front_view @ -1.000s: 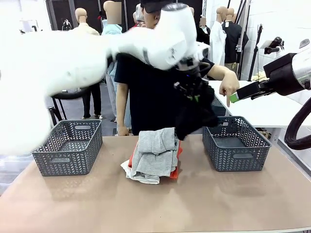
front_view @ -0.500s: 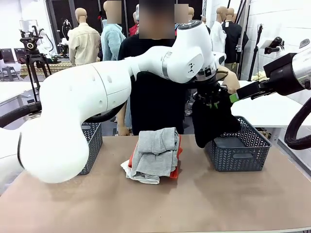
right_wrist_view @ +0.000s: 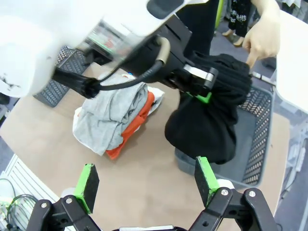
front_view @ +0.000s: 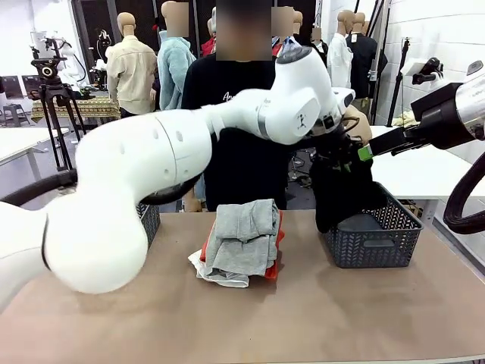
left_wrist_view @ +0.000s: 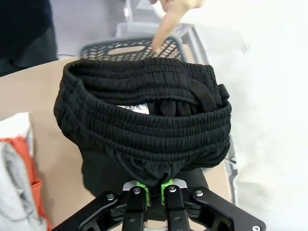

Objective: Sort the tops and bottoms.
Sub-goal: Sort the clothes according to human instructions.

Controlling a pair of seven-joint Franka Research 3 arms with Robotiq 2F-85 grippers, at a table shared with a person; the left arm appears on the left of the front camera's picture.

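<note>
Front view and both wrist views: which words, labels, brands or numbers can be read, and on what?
"An": start of pale lettering on the person's black T-shirt, the rest behind the left arm.
Small dark logo on the left arm: no readable letters.
Pale label inside the waistband of the black shorts: too blurred.
White print on hanging dark clothes, right wrist view: too blurred.

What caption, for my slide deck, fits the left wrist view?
Left gripper pinching black elastic-waist bottoms at the grey basket that a person's finger points at.
</note>
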